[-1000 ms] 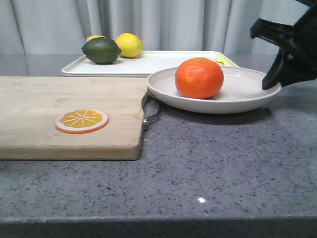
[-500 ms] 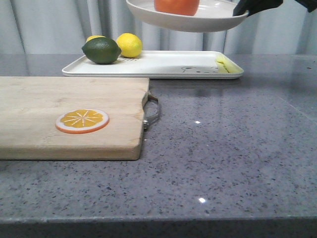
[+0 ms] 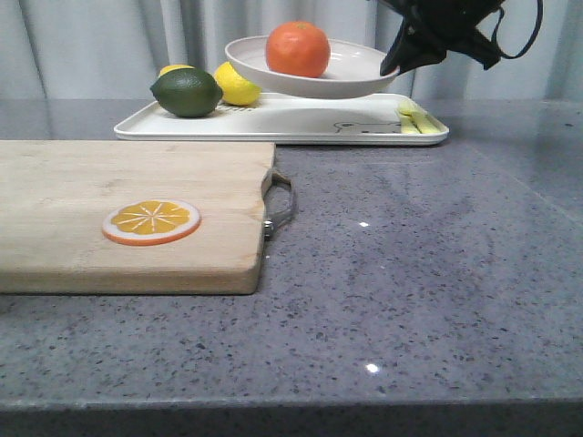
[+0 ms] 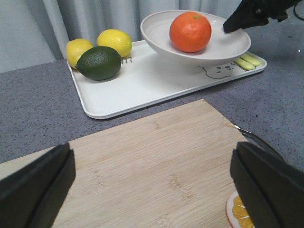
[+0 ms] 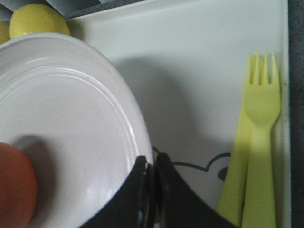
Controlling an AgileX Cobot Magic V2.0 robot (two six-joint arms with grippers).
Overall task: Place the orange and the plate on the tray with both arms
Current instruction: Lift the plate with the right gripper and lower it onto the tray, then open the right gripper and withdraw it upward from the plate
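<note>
The orange (image 3: 298, 48) lies in the off-white plate (image 3: 351, 66). My right gripper (image 3: 398, 66) is shut on the plate's right rim and holds it in the air just above the cream tray (image 3: 273, 123). In the right wrist view my fingers (image 5: 164, 183) pinch the plate rim (image 5: 71, 118) over the tray (image 5: 190, 71), and the orange (image 5: 14, 190) shows at the edge. The left wrist view shows the orange (image 4: 190, 31), the plate (image 4: 228, 45) and the tray (image 4: 142, 80). My left gripper (image 4: 152, 183) is open and empty above the cutting board.
A wooden cutting board (image 3: 109, 209) with an orange slice disc (image 3: 150, 221) lies front left. On the tray's left stand a dark green lime (image 3: 186, 92) and two lemons (image 3: 239, 86). A yellow-green fork and knife (image 3: 412, 116) lie at the tray's right end.
The right gripper lifted the plate with the orange off the counter, carried it back and left, then lowered it to just above the tray.
</note>
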